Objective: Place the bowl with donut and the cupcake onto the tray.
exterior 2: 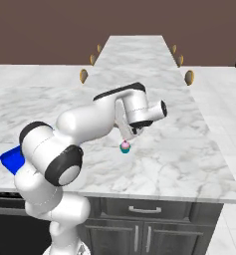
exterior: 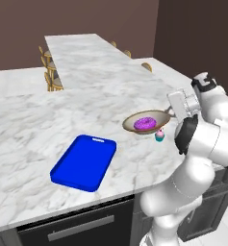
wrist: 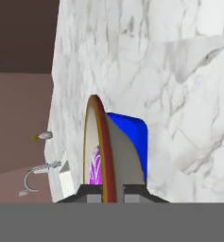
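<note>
One tray [exterior: 84,162], one bowl [exterior: 145,121], one cupcake [exterior: 159,136].

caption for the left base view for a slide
Gripper holds bowl with donut above the counter, cupcake beside, tray empty.

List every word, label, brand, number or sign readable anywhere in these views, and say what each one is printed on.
None: no view shows any readable text.
The blue tray is plain, with no label.
The bowl and the donut carry no print.
The cupcake wrapper is too small to show any marking.
The marble counter shows veining only, and the cabinet fronts are bare.
</note>
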Tool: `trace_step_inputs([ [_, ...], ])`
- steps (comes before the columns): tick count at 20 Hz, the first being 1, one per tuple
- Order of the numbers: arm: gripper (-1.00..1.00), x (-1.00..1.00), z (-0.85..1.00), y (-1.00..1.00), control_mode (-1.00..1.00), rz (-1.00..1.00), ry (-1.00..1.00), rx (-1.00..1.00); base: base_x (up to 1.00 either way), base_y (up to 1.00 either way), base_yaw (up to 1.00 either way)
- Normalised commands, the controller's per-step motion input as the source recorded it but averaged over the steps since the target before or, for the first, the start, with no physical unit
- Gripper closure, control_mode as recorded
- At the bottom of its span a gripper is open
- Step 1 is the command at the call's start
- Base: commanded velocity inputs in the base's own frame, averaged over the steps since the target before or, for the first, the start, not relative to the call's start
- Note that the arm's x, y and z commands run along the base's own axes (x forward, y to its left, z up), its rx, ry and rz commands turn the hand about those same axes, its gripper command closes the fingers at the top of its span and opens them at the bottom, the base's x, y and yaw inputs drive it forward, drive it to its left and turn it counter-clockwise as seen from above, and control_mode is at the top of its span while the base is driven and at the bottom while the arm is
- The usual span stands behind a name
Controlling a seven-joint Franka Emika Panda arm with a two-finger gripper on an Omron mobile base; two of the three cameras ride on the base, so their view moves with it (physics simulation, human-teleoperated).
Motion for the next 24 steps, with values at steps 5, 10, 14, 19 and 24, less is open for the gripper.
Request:
trace_step_inputs([
  [5,1.0,-0.23,-0.39,0.64,-1.0,0.0,-0.03,0.26,0.0,0.0,0.0],
  [10,1.0,-0.43,-0.39,0.93,-1.0,-0.02,-0.1,0.19,0.0,0.0,0.0],
  [14,1.0,-0.37,-0.13,1.0,-1.0,-0.05,-0.12,0.13,0.0,0.0,0.0],
  [19,1.0,-0.21,0.03,1.0,-1.0,-0.08,-0.12,0.06,0.0,0.0,0.0],
  [24,1.0,0.03,0.17,0.84,-1.0,-0.09,-0.12,-0.05,0.0,0.0,0.0],
])
